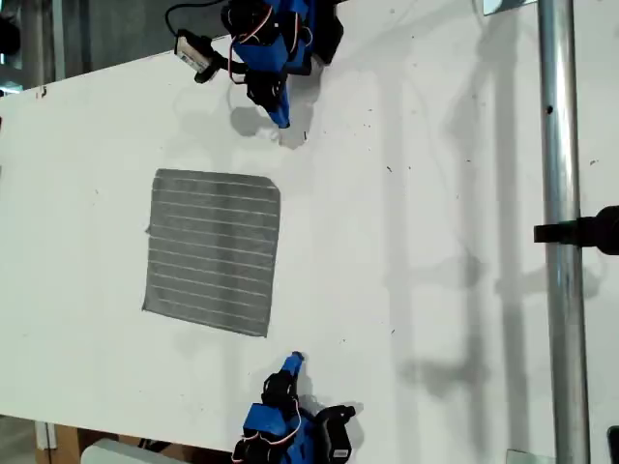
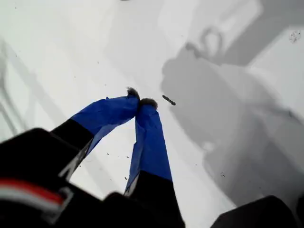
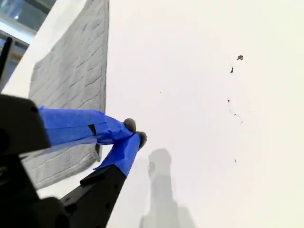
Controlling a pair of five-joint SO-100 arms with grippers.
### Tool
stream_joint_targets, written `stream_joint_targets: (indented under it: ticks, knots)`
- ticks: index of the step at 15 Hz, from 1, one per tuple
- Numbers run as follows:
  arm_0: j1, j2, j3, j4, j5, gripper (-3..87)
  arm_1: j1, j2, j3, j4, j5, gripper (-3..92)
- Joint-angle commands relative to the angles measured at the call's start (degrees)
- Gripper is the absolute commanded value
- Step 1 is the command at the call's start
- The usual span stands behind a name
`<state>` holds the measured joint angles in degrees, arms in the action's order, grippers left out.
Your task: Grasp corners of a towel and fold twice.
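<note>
Lower centre of the exterior view: our second gripper (image 1: 295, 361), jaws together and empty, sits just off the nearest corner (image 1: 265, 333). Mid-left: the towel (image 1: 213, 251) lies flat and unfolded on the desk (image 1: 435, 242). Upper centre: our first gripper (image 1: 280, 118), jaws likewise together on nothing, stands short of the far edge. We judge that descending with the jaws unopened would shove and wrinkle the cloth rather than pinch it.

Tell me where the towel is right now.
The towel lies flat on the white table, left of centre in the exterior view, between the two blue arms and touching neither.
</note>
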<state>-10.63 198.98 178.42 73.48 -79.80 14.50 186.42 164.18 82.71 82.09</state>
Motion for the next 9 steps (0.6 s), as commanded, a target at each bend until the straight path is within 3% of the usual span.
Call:
stream_joint_targets:
  ticks: [1, 4, 9]
  knots:
    - [-1.3, 0.1, 0.4, 0.4, -0.2, -2.5, 1.5, -24.9, -19.6, -5.5, -8.5, -0.3]
    - [-1.4, 0.1, 0.4, 0.4, -0.4, -2.6, 4.7, -60.8, -54.0, -5.6, -23.1, -0.3]
    - [-1.0, 0.0, 0.4, 0.4, -0.4, -2.6, 4.2, -88.0, -83.1, -1.1, -38.9, -0.3]
